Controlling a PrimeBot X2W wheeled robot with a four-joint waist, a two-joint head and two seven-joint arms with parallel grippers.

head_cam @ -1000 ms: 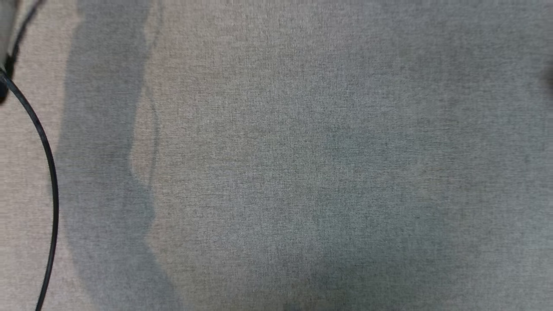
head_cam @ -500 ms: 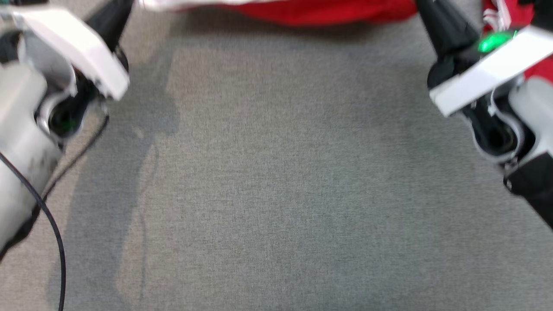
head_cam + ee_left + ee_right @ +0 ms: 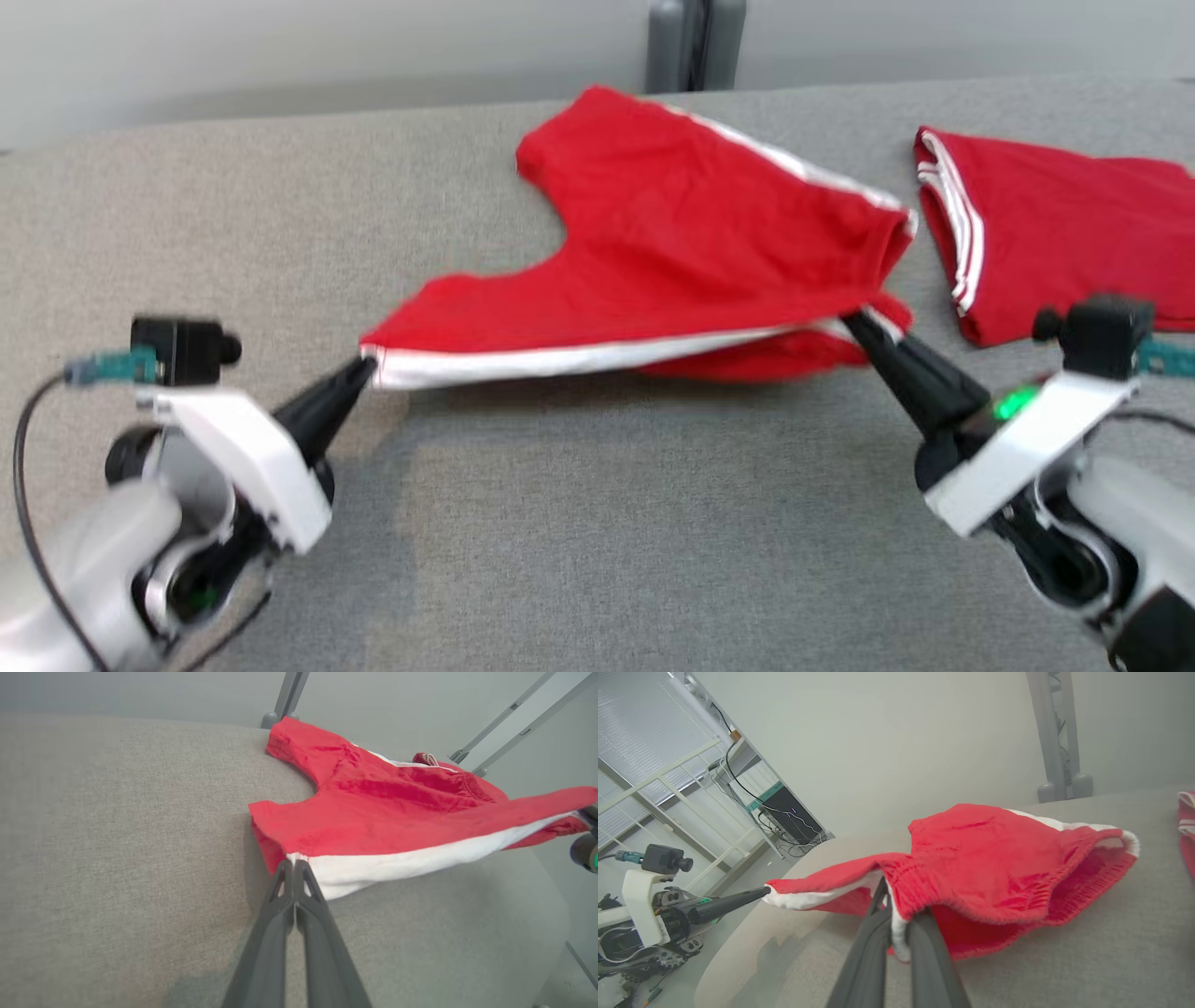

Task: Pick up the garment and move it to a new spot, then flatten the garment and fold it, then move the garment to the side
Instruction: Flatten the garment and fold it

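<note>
Since the earlier frames the head camera has been tilted upward: what was seen a second ago as bare grey cloth is now seen as the counter (image 3: 597,523) with both arms over it. That shift is to be put down to the camera, not to the things. Half a second ago the garment (image 3: 672,252) was cut off at the top edge of the head view; now it is seen whole.

The garment is a pair of red shorts with a white side stripe, and it is held between the two arms over the middle of the counter. The left pincer (image 3: 367,366) is closed tight on the corner of a leg hem, where the white stripe ends; in the left wrist view its fingers are pressed together with the cloth nipped at their tips. The right pincer (image 3: 851,322) is clamped on the elastic waistband, a white fold being seen between its fingers in the right wrist view. The striped edge is drawn out between the two grips and raised off the counter, while the far leg rests on the surface.

A second red garment (image 3: 1055,224) lies folded at the far right, near the waistband but apart from it. A grey post (image 3: 695,42) stands behind the counter.
</note>
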